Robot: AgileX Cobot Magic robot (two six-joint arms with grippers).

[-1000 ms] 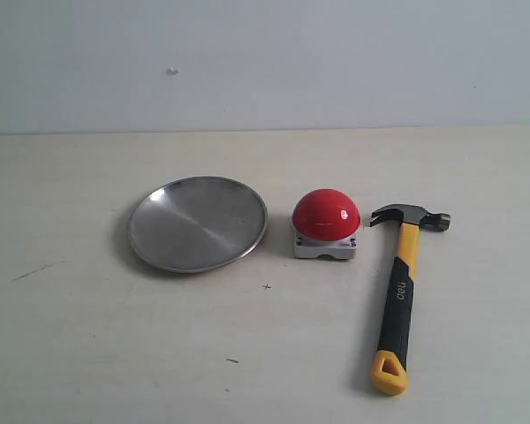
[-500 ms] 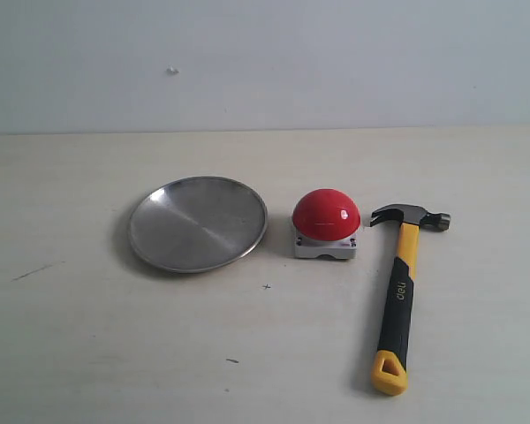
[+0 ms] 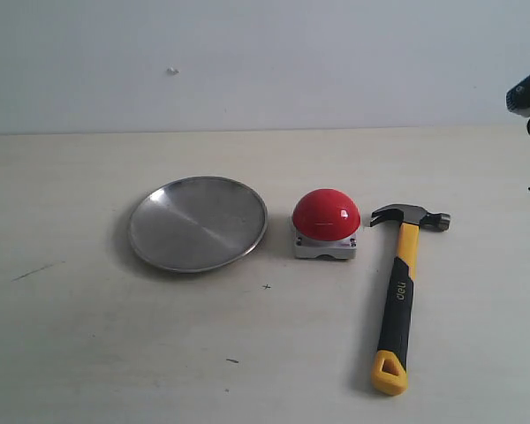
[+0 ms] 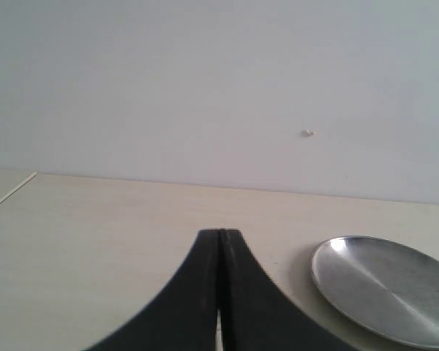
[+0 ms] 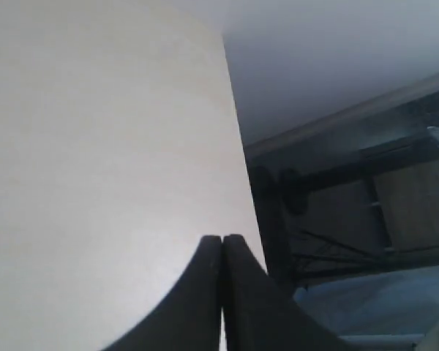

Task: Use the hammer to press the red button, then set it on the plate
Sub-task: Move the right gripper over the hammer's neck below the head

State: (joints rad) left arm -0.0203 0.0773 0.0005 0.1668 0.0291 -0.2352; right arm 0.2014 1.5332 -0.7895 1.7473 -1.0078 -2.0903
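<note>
Hammer [image 3: 399,300] lying free, right tool [image 5: 221,241] closed, seemingly well apart

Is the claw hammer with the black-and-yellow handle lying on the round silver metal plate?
No, the claw hammer lies on the pale table beside the red dome button, apart from the round silver metal plate.

Bare surface [image 3: 88,353] lies near and far of the row. The red button [image 3: 326,215] blocks the middle, with narrow gaps to the plate [image 3: 197,223] at left and the hammer [image 3: 397,309] at right. Both sides of the handle are free.
</note>
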